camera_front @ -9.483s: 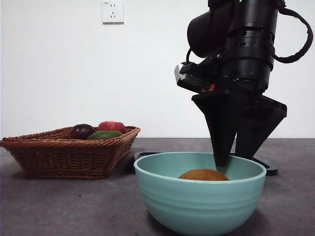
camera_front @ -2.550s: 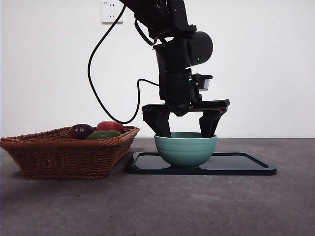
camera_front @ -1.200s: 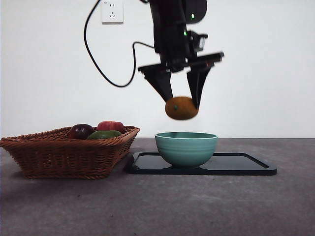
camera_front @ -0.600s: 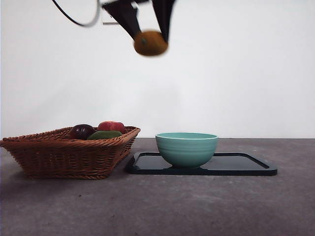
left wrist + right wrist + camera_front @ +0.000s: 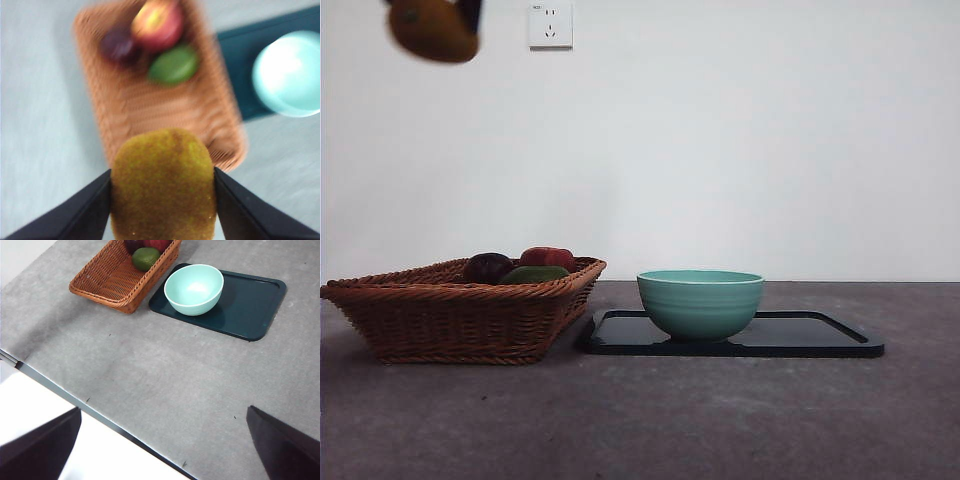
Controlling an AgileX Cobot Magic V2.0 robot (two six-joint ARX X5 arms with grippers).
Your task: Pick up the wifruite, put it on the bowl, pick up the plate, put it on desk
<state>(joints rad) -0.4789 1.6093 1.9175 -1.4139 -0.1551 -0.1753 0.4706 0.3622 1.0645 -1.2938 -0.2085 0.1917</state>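
- The wifruite (image 5: 433, 29) is blurred and cut off above the wicker basket (image 5: 460, 320).
- The left gripper (image 5: 162, 187) is seen only as jaw tips.

Mint-green bowl (image 5: 194, 289) on dark tray (image 5: 250, 310), wicker basket (image 5: 120, 282) just beside, grey desk (image 5: 150, 385), jaws spread wide

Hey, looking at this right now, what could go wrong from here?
1. The left gripper holds the brown fruit high above the wicker basket, pinched only at its sides; a slip would likely drop it among the other fruit.
2. The bowl looks empty on the black tray, as the fruit has been lifted out of it.
3. The wrist picture is blurred, suggesting fast motion that could loosen the grip.
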